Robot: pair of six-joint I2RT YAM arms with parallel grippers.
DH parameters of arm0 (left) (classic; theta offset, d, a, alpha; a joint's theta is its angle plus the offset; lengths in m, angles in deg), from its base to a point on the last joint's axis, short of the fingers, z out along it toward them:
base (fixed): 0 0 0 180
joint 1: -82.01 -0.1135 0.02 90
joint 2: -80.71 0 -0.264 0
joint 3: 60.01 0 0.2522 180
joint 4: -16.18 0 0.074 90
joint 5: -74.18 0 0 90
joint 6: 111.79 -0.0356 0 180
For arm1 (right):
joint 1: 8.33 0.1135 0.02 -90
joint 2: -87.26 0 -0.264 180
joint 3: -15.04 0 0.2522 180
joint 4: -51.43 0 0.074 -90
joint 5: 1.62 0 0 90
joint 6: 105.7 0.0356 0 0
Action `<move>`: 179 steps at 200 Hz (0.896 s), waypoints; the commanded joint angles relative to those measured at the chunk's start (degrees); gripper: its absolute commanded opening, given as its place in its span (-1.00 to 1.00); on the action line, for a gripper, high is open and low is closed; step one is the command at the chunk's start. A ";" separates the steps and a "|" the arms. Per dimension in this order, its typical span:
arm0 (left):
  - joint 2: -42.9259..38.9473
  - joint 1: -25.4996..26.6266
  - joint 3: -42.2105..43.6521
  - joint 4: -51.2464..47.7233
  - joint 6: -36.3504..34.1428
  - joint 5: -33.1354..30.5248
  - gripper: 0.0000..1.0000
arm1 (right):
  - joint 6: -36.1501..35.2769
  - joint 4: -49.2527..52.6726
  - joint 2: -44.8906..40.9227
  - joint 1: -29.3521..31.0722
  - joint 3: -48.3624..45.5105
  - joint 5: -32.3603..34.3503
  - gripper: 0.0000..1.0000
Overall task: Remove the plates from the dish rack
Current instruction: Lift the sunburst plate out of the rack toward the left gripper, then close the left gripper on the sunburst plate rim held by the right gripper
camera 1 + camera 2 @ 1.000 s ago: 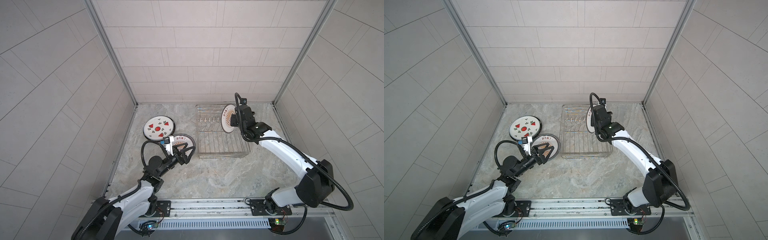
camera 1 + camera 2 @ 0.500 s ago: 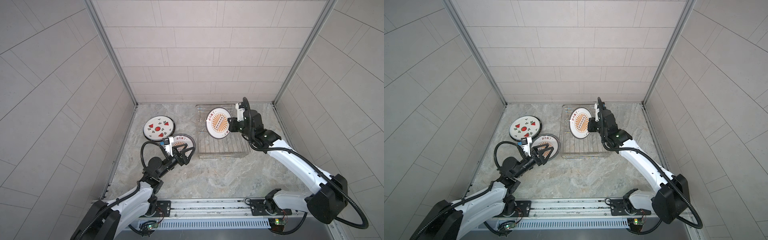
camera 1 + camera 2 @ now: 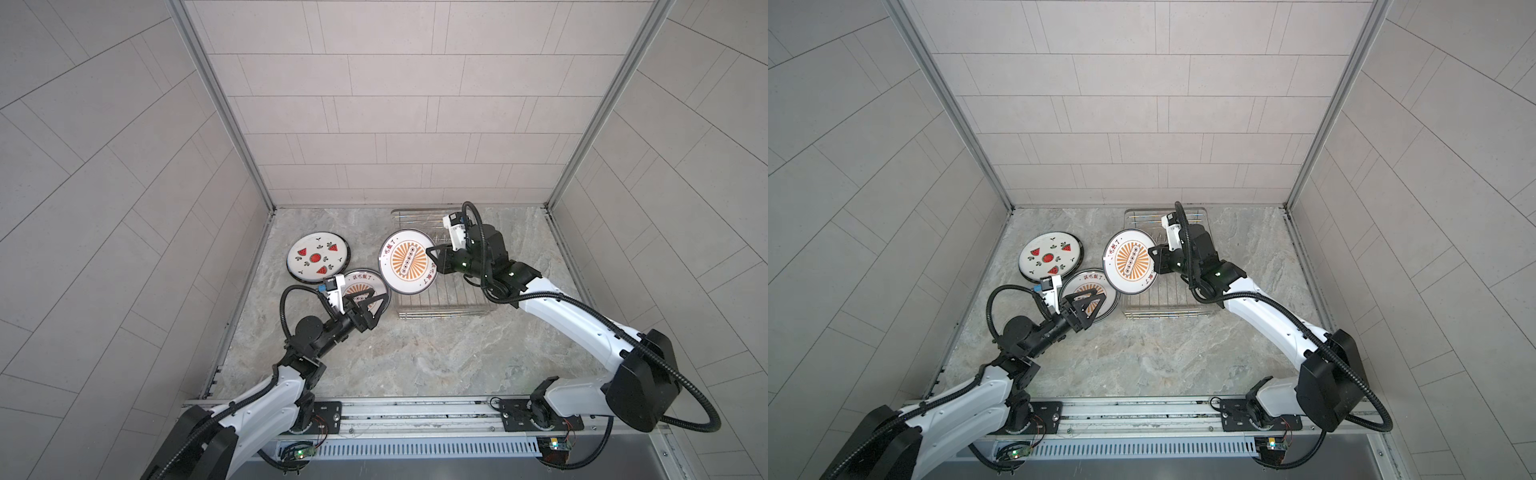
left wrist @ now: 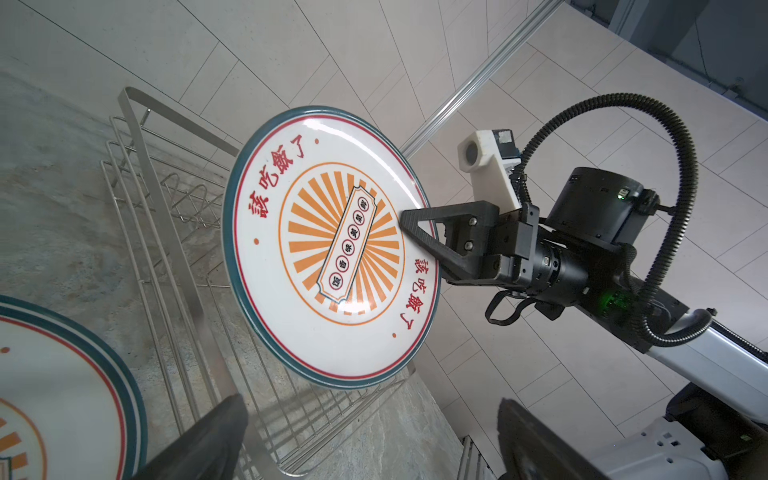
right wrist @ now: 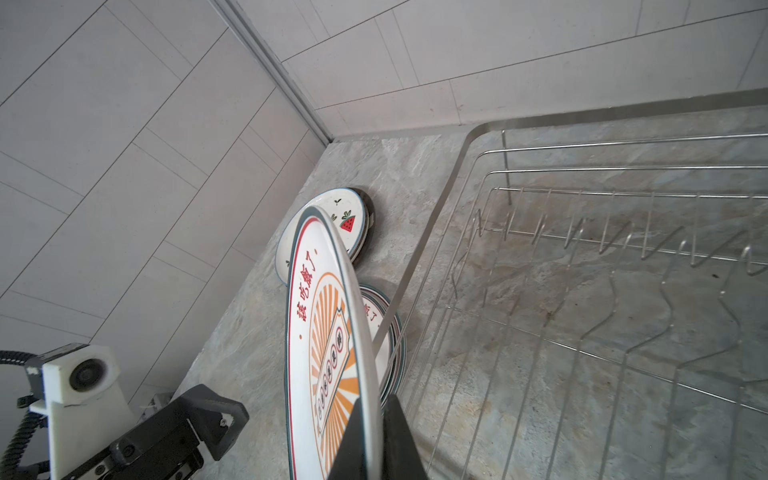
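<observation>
Since a second ago, the right arm has carried its plate from the 3 o'clock part of the dish rack (image 3: 451, 300) to the rack's 9 o'clock edge and turned its face upward. The left arm has not shifted.

Right arm: it reaches out long from the 5 o'clock base with the wrist level. The right gripper (image 3: 429, 252) is clamped on the 3 o'clock rim of the held plate (image 3: 407, 262), one finger on each face, as the right wrist view confirms.

Held plate: white with a teal and red rim, an orange sunburst and red characters. It is steeply tilted and overhangs the rack's edge. Whether its lower rim touches the wire cannot be told.

Left arm: it is low and angled toward 1 o'clock. The left gripper (image 3: 368, 302) hovers with its jaws spread wide and holds nothing, above the 6 o'clock part of a matching sunburst plate (image 3: 360, 281). That plate lies flat on the table (image 3: 415, 357), just beside the rack.

A watermelon plate (image 3: 318, 258) lies flat at 10 o'clock from the sunburst plate.
</observation>
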 commanded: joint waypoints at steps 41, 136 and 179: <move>-1.07 0.25 3.14 4.61 6.85 -3.73 0.88 | 2.32 -8.46 0.41 2.83 0.07 -5.50 -0.81; -5.73 0.19 3.98 -0.10 7.32 -7.11 0.21 | 3.36 -10.94 1.50 5.17 -1.43 -7.32 -0.81; -8.47 0.14 4.10 -2.62 7.43 -8.23 0.09 | 4.22 -12.92 1.72 5.41 -2.78 -7.48 -0.81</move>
